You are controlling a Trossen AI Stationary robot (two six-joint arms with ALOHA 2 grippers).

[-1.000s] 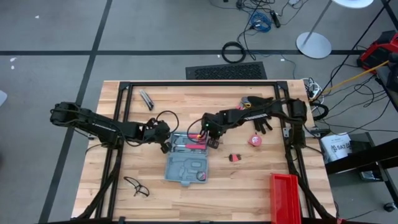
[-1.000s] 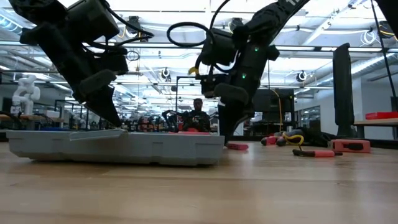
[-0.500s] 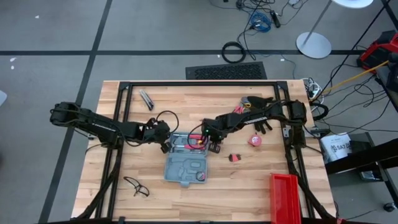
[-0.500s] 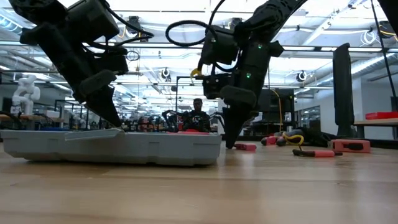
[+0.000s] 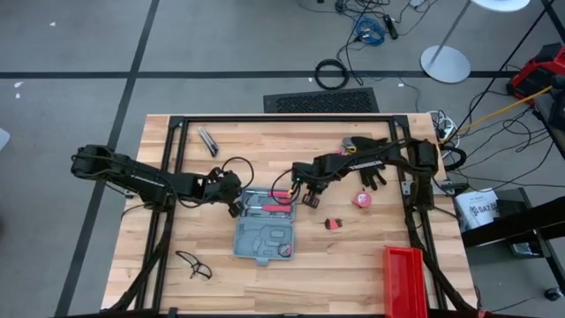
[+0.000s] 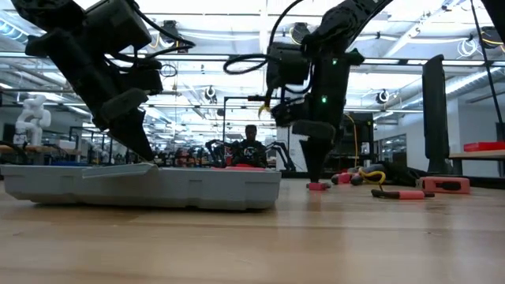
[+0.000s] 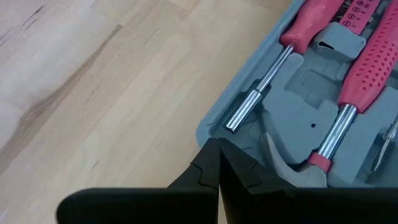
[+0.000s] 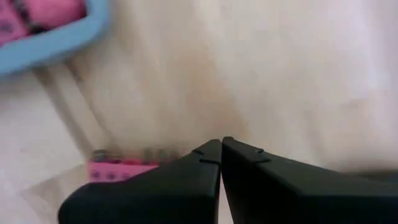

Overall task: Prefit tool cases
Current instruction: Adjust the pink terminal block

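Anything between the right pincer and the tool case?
Only bare wood in the high view, between the right pincer and the tool case.

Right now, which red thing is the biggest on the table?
The red bin at the table's front right corner; the tape measure and other red pieces are far smaller.

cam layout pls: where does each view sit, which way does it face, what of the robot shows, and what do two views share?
High: overhead, straight down; both arms, open tool case, red bin.
Low: table height, level into the room; left gripper on the case, right gripper beside it.
Left wrist: shut fingertips at the case corner, red-handled tools.
Right wrist: shut fingertips over bare wood.
Shared: the case, all four.
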